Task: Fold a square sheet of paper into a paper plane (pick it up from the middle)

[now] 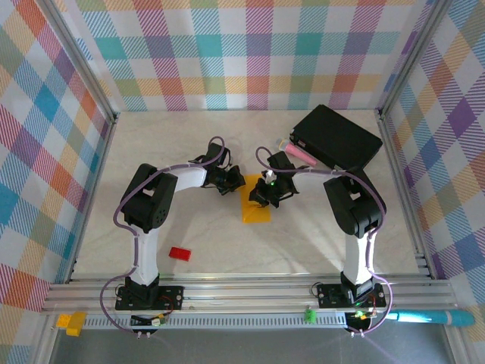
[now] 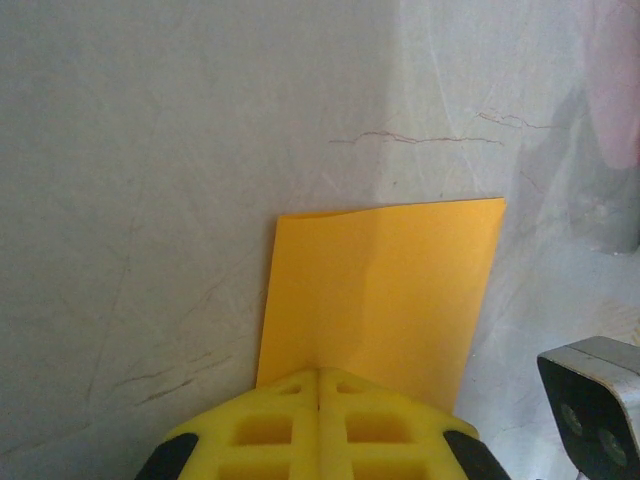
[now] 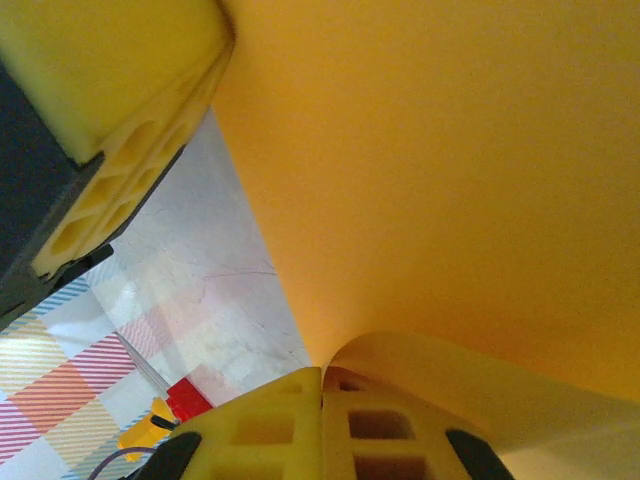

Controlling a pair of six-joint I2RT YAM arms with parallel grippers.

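Observation:
The square sheet of paper (image 1: 255, 206) lies mid-table as an orange-yellow upright rectangle, folded over. In the left wrist view the paper (image 2: 385, 290) rests flat with a faint crease down its middle. My left gripper (image 2: 320, 373) is shut, its yellow tips set on the sheet's near edge; from above this gripper (image 1: 229, 184) sits at the paper's top left. My right gripper (image 3: 323, 370) is shut on a curled-up edge of the paper (image 3: 440, 170), which arches over its fingers. Seen from above, the right gripper (image 1: 264, 195) is over the sheet's upper right.
A black box (image 1: 337, 136) stands at the back right with a pink stick (image 1: 299, 154) along its near left side. A small red block (image 1: 179, 254) lies near the front left, also seen as the red block (image 3: 186, 398). Aluminium frame rails border the table.

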